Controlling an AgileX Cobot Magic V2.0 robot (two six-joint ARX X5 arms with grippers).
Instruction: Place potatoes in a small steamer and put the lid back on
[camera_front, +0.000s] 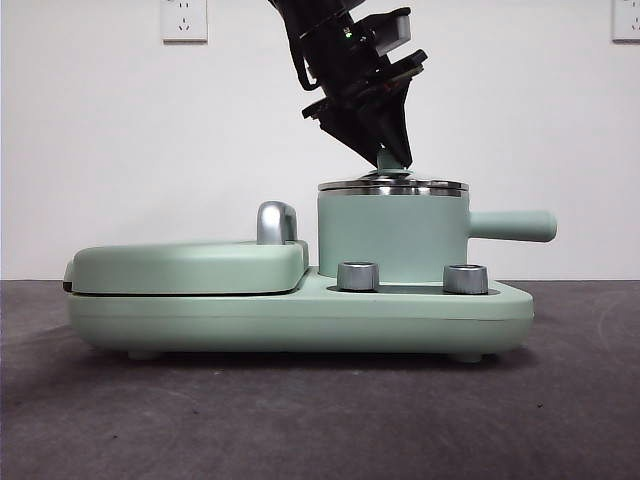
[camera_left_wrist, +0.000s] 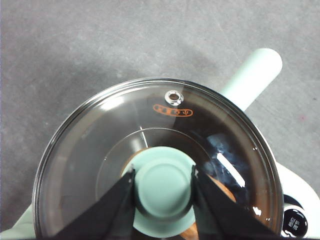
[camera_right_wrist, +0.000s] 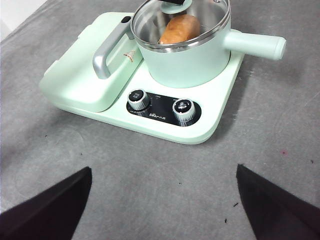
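Potato (camera_right_wrist: 180, 28), orange-brown and lumpy, lies inside the mint-green steamer (camera_front: 392, 236), whose straight handle juts sideways from the pot's body. The clear glass lid (camera_left_wrist: 100, 160), steel-rimmed with a small vent hole, sits on the pot's shiny rim. The left gripper (camera_left_wrist: 163, 181) pinches the lid's round knob (camera_left_wrist: 163, 187); letting go appears to be all that remains. The right gripper (camera_right_wrist: 162, 210) waits apart above the grey table (camera_right_wrist: 280, 150), jaws spread.
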